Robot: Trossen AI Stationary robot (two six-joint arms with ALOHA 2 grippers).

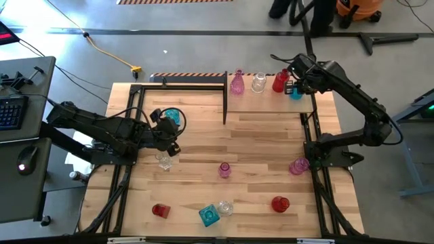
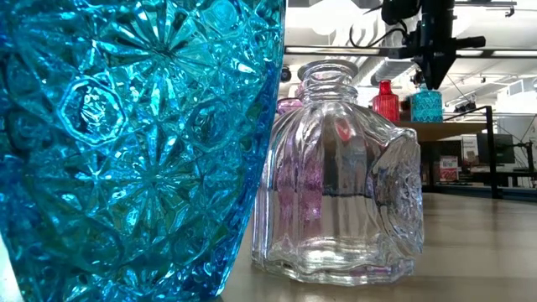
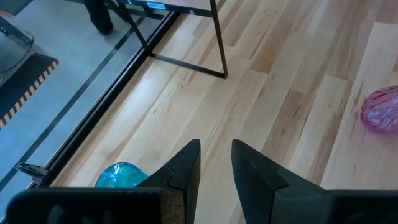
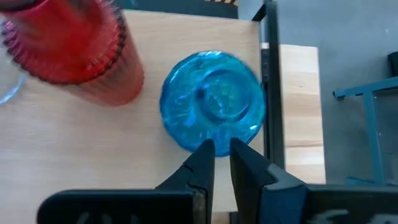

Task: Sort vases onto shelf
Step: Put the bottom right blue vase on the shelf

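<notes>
The shelf (image 1: pixel 271 102) stands at the table's far right. On it are a pink vase (image 1: pixel 237 83), a clear vase (image 1: pixel 258 83), a red vase (image 1: pixel 280 81) and a teal vase (image 1: pixel 296 94), all upright. My right gripper (image 1: pixel 293 87) points down over the teal vase (image 4: pixel 212 101), its fingers almost together at the vase's rim. My left gripper (image 1: pixel 169 135) hovers over the table's left part with a narrow gap between its fingers. It sits between another teal vase (image 1: pixel 173 116) and a clear vase (image 1: pixel 165 161) and touches nothing. My right gripper (image 4: pixel 222 146) comes from above, pointing down, at the edge of the teal vase's rim (image 4: pixel 186 140). The vase stands upright on the shelf (image 4: pixel 93 155) beside the red vase (image 4: pixel 74 50). The fingertips hide the spot, so I cannot tell whether they touch the rim.
More vases stand on the tabletop: pink (image 1: pixel 224 169), pink (image 1: pixel 298 166), red (image 1: pixel 160 211), teal (image 1: pixel 209 215), clear (image 1: pixel 225 207) and red (image 1: pixel 280 203). The shelf's black post (image 1: pixel 225 102) rises mid-table. In the low view, a teal vase (image 2: pixel 126 143) and a clear vase (image 2: pixel 340 176) fill the foreground.
</notes>
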